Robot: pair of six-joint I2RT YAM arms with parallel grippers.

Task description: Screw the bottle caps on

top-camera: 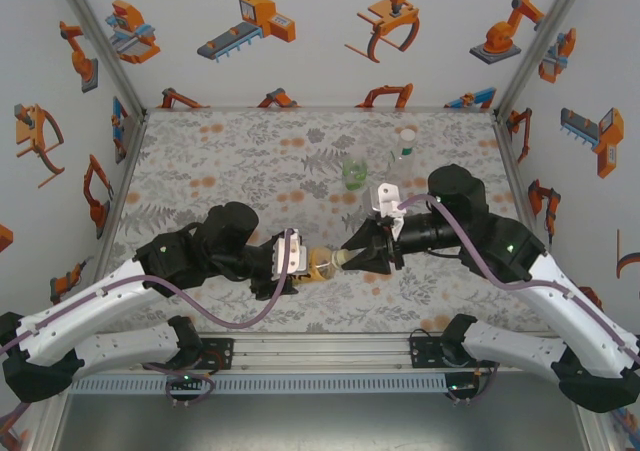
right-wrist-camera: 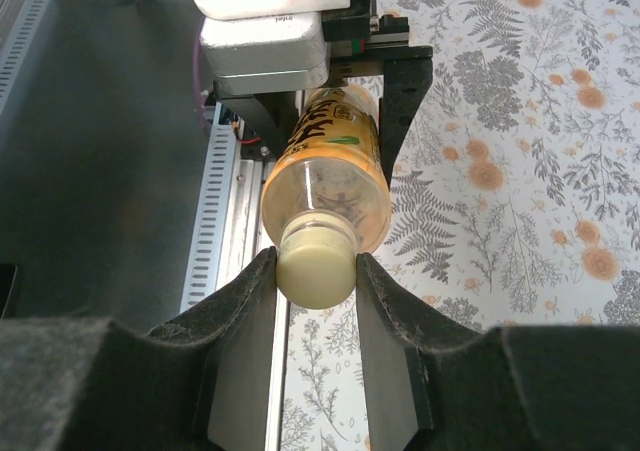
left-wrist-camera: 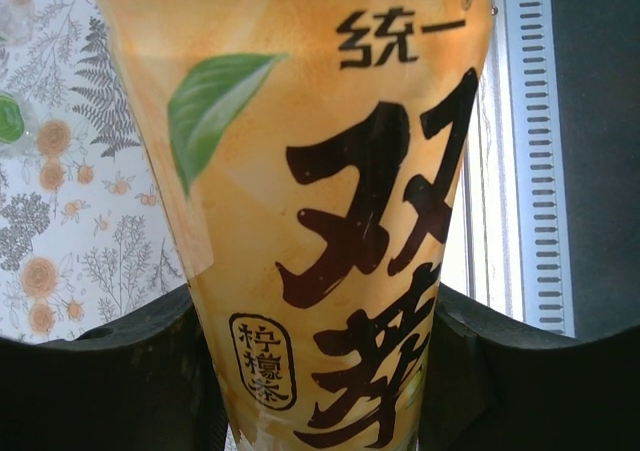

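The desk is covered by a pale cloth printed with grey ferns and orange blossoms. White walls around it carry orange and blue cartoon robot arms. A slotted silver rail runs along the desk's near edge, touching a dull grey metal sheet on its near side.

Amber bottle with the yellow label, black characters and a green leaf print, is lying sideways, clamped round its body by the left tool. Its pale yellowish cap sits on the neck, pinched by the right tool. Further back on the tabletop, the squat green-tinted bottle and the slim clear one stand upright just beside each other. The slim one maybe has a white top, hard to tell.
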